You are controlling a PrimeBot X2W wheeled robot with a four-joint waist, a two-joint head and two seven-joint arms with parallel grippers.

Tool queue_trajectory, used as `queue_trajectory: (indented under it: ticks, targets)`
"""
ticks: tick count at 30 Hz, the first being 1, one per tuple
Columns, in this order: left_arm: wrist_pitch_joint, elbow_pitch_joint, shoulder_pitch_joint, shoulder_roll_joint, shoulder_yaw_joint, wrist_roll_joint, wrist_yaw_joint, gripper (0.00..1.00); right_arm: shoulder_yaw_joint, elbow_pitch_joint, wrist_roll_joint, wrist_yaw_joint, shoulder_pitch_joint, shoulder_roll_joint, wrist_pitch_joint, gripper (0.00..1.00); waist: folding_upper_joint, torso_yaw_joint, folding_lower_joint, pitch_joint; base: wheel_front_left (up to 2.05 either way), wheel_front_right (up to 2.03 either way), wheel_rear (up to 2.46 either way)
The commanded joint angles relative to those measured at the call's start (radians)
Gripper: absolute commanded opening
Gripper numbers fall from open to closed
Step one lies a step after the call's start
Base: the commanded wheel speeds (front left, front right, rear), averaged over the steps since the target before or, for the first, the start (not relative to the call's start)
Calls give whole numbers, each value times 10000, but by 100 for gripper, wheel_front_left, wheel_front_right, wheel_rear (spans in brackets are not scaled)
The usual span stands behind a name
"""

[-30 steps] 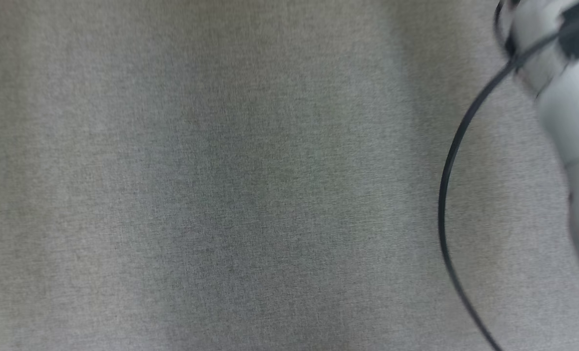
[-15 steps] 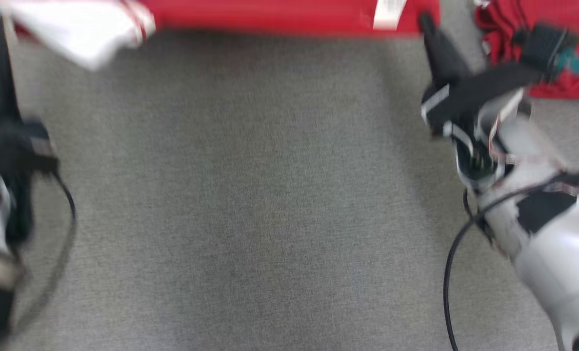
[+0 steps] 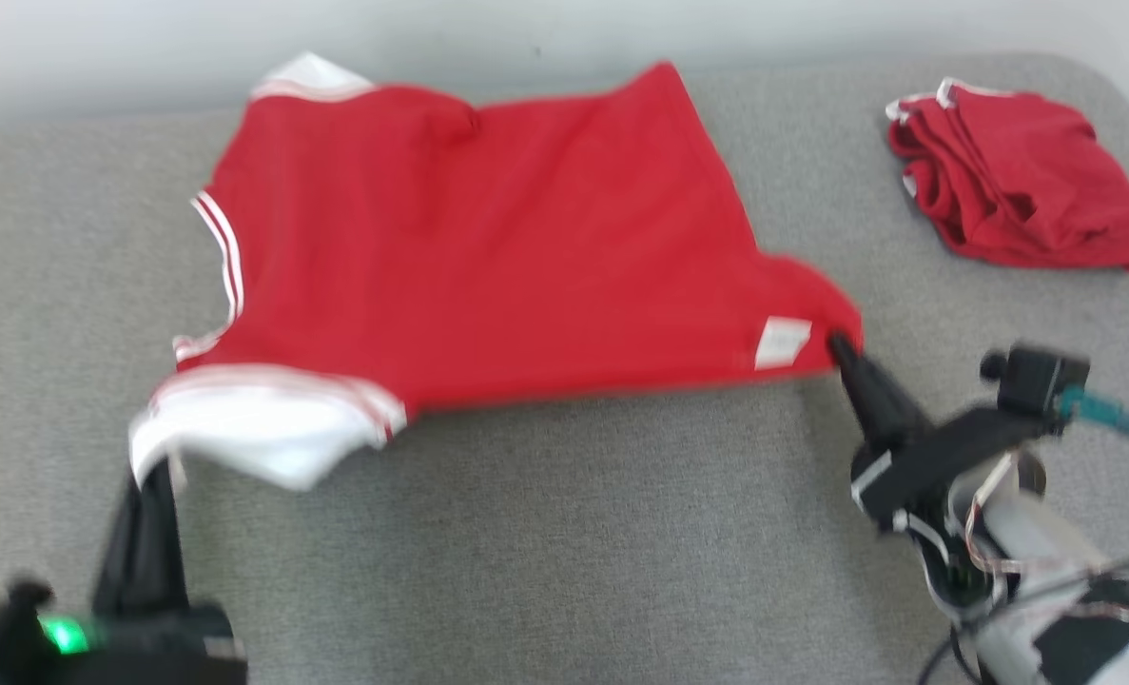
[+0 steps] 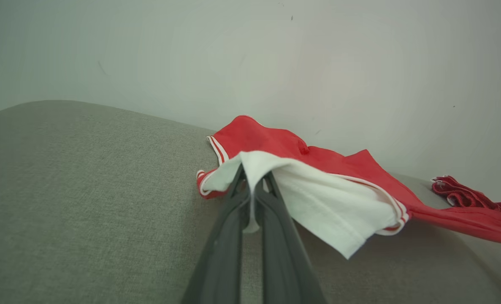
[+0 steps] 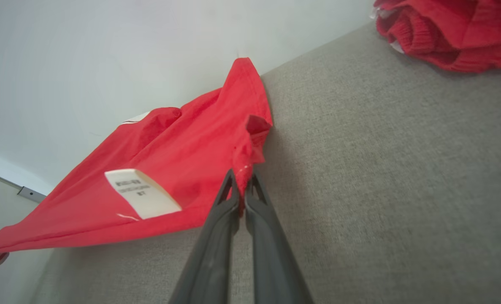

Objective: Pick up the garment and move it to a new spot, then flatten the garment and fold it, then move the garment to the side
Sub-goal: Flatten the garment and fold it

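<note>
You've got the red shirt (image 3: 488, 247) spread over the tabletop (image 3: 564, 552) w/ its top to the left. L tool (image 3: 153, 476) is clamped on the white sleeve, R tool (image 3: 838, 344) pinches the hem corner by the label. Another red garment (image 3: 1021, 181) sits bunched at the far-right corner.

Soft, even light, faint shadows; motion blur smears the garment (image 3: 488, 238) in the head view.
</note>
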Motion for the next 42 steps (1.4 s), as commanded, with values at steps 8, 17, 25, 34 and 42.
queue_trajectory:
  ticks: [8,17,25,34,42]
  targets:
    - [-59,86,2371,-892,348,879,-140,0,-459,-938,-127,-10,2137,-572,320,0,2,237,3,-982,0,0,0]
    - [-56,518,3994,-1245,216,1548,-121,0,-1329,-2433,-565,-10,4757,-870,1953,0,2,336,3,-1579,0,0,0]
    - [41,563,4138,-1311,-20,1439,-209,0,-2662,-3359,-1233,-10,5892,-417,2723,0,2,372,3,-1496,0,0,0]
    - [-21,143,3112,-1176,-136,1837,-408,0,-4143,-3867,-1564,-8,6048,781,2786,0,2,347,3,-1451,0,0,0]
    - [13,584,1386,-744,54,1836,-854,0,-4558,-3710,-1964,-8,5087,1689,3475,0,2,113,3,-1326,0,0,0]
